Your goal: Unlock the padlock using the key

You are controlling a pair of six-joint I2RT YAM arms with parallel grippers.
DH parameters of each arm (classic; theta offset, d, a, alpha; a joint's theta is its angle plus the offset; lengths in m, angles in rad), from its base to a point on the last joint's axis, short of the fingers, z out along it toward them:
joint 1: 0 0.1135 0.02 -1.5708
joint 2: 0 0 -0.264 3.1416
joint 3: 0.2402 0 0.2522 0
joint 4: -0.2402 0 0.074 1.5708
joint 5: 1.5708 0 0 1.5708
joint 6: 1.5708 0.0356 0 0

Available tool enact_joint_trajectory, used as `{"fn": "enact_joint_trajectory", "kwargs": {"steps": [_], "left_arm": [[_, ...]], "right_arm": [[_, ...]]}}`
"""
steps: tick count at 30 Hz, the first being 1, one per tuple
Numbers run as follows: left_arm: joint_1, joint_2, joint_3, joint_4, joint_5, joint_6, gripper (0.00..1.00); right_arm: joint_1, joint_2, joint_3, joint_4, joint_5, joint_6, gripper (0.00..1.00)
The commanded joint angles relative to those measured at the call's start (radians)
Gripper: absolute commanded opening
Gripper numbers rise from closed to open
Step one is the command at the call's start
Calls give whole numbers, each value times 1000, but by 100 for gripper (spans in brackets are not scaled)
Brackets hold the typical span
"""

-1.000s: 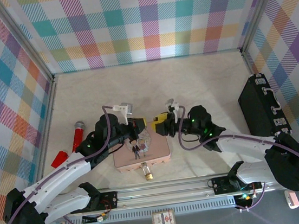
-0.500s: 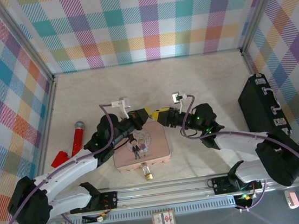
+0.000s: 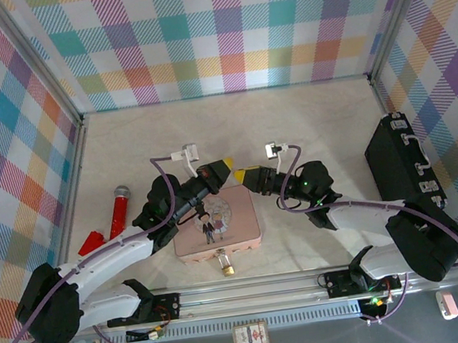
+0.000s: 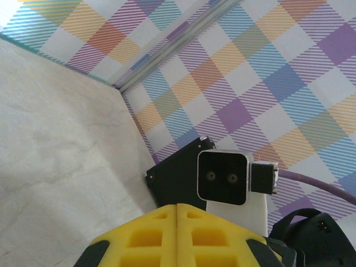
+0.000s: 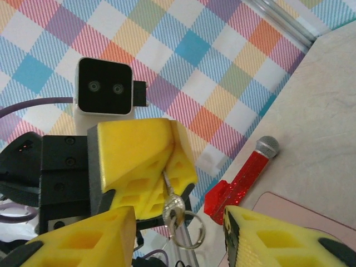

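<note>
Update: both my arms are up above the pink tin (image 3: 219, 223). My left pincer (image 5: 161, 167) is clenched on the key (image 5: 172, 207), and my right pincer (image 3: 243, 173) gapes around it, so probably a regrip. Padlock (image 3: 223, 261) sits untouched at the tin's near edge.

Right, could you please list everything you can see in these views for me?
padlock: one, brass body with silvery shackle, on the table by the tin's near edge
key: one, silvery, on a ring, pinched in the left end effector
pink tin: one, pink with a cartoon couple, middle of the table
toy microphone: one, red with a silver head, left of the tin
small red piece: one, red, beside the microphone
black case: one, black, by the right wall
table: one, pale beige
left end effector: one, yellow fingers, shut on the key
right end effector: one, yellow fingers, open, facing the left one
</note>
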Motion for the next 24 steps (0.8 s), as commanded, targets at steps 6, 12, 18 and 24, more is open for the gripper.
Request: {"fn": "enact_joint_trajectory", "kwargs": {"steps": [6,12,18,24], "left_arm": [[-5,-3,-16,42,25,-18,0],[-5,-3,-21,43,25,-22,0],[-5,1,-23,47,25,-23,0],[-5,2,-26,47,23,-25,0]], "right_arm": [[2,4,-2,85,-36,15,41],[2,18,15,85,-58,22,37],[2,19,15,81,-54,24,32],[2,23,16,69,-49,26,24]]}}
